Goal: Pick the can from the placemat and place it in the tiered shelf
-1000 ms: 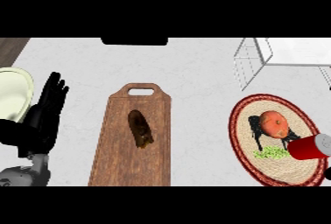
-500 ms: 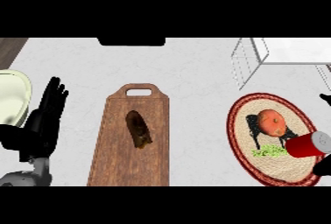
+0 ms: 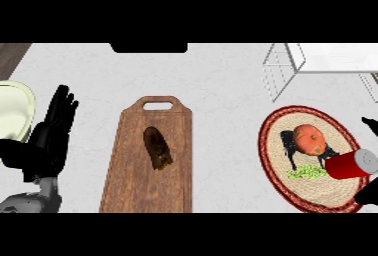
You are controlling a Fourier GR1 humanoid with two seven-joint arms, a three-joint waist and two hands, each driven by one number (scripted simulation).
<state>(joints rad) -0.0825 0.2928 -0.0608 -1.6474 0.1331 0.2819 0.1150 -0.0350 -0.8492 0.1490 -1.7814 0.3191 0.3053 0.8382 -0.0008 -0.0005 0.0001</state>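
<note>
1. The can (image 3: 353,164), red with a pale speckled lid end, lies tipped on its side on the right part of the placemat (image 3: 284,187); its lid end points towards the view's right edge.
2. The placemat is a round woven mat with a dark red rim, at the right of the counter (image 3: 221,75); beside the can on it sit an orange-red round item (image 3: 310,138) and a small patch of green (image 3: 306,173), with dark shadow shapes between them.
3. The right hand (image 3: 369,125) shows only as black bits at the view's right edge, one above the can and one below it near the lower right corner; whether its fingers are open or curled cannot be told, and contact with the can cannot be made out.
4. The left hand (image 3: 50,131) rests at the view's left side, fingers straight and pointing up, holding nothing; it lies just beside a pale plate (image 3: 13,112) at the left edge.
5. A wooden cutting board (image 3: 151,165) with a handle slot lies in the middle of the counter; a dark brown oblong item (image 3: 158,148) rests on it.
6. The tiered shelf (image 3: 288,65), a white wire frame with a white top, stands at the upper right, apart from the placemat and above it in the view.
</note>
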